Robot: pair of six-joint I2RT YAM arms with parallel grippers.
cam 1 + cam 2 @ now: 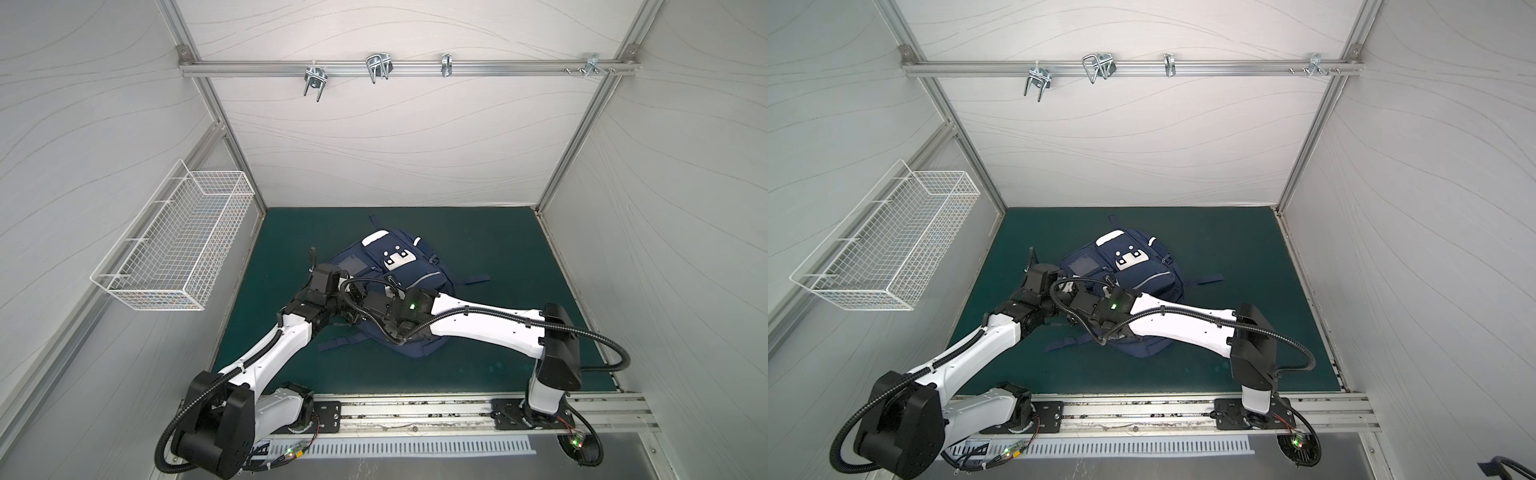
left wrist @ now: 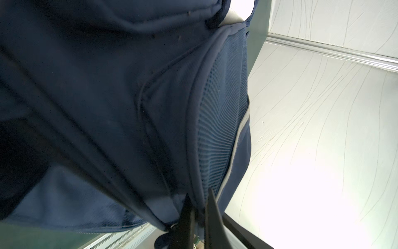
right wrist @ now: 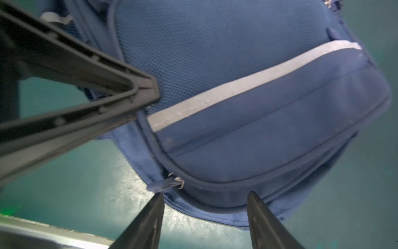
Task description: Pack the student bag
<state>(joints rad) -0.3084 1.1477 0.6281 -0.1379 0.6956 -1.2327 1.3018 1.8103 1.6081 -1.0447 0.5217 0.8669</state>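
Matte green mat (image 1: 478, 249) holds a rounded navy fabric student bag (image 1: 419, 274); left gripper (image 2: 199, 194) pinches its piped mesh seam, right gripper (image 3: 204, 194) spreads tapered black fingers, holding nothing.

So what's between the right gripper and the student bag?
Nothing. In the right wrist view the open right gripper sits right at the student bag lower seam, with a zipper pull just beyond one fingertip.

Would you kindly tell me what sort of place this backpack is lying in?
Probably a robot test booth rather than a classroom: white walls on a metal frame, two robot arms bolted to a rail beside the green mat, and a wire basket fixed to the wall.
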